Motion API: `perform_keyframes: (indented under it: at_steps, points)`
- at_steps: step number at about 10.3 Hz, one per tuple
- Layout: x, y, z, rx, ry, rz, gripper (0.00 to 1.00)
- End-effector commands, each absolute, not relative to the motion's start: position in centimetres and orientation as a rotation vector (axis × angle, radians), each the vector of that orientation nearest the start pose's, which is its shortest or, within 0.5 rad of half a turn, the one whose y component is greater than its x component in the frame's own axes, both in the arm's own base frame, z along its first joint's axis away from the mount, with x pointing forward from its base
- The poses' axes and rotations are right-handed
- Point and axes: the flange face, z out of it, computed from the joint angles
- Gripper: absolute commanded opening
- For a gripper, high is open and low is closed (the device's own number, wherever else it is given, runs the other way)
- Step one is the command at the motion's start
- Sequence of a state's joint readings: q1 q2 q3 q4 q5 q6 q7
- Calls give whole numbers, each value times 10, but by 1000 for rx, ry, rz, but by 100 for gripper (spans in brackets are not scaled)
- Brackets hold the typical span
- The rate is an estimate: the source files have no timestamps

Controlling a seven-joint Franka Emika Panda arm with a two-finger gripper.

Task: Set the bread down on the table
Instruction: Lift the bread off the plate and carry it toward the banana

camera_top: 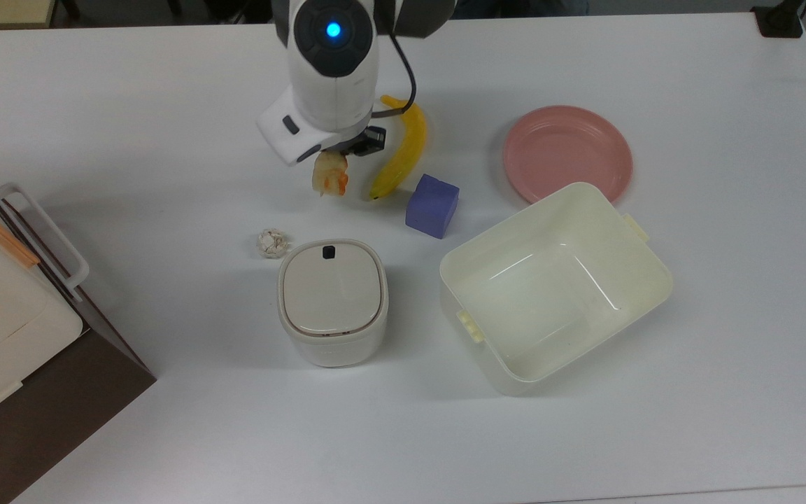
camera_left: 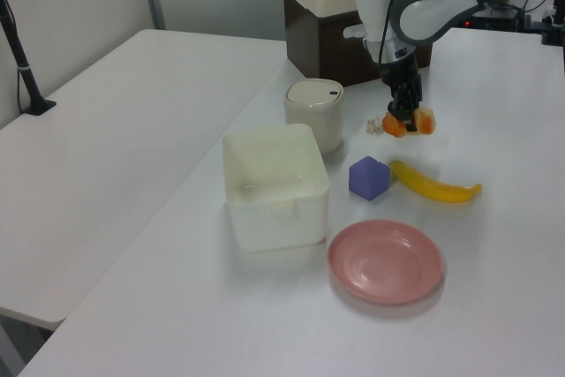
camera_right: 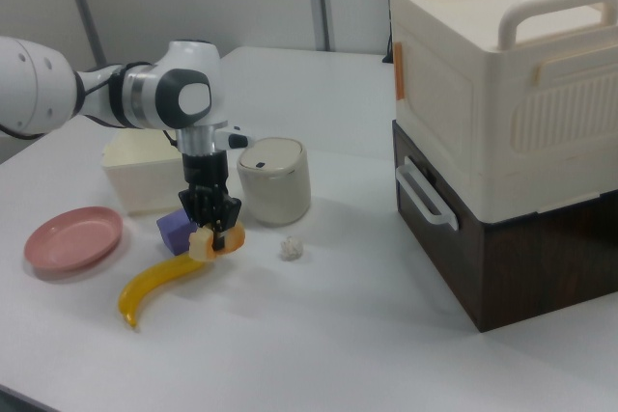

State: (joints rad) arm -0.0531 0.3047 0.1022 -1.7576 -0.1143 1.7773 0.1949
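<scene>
The bread (camera_top: 330,173), a small pale pastry with orange glazed patches, hangs above the white table (camera_top: 165,105), held by my gripper (camera_top: 338,155), which is shut on it. In the left view the bread (camera_left: 408,123) sits under my gripper (camera_left: 404,110), above the table beside the banana. In the right view my gripper (camera_right: 214,224) holds the bread (camera_right: 218,241) just over the tabletop (camera_right: 338,335), between the banana and the lidded canister.
A yellow banana (camera_top: 403,150) lies just right of the bread in the top view, with a purple cube (camera_top: 432,206) below it. A pink plate (camera_top: 567,152), a cream bin (camera_top: 553,287), a lidded canister (camera_top: 331,301) and a small whitish ball (camera_top: 271,242) stand nearby. A large appliance (camera_right: 492,113) sits on a brown stand.
</scene>
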Motion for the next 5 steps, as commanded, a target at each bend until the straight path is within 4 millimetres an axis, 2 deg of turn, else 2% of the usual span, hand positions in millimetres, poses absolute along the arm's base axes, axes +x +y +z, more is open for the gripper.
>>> perform_keyframes:
  at_steps: [1, 3, 5]
  points:
    - [610, 9, 397, -3234, 167, 332, 100]
    - [612, 10, 459, -3217, 205, 159, 100]
    - [604, -7, 517, -3119, 266, 13, 100]
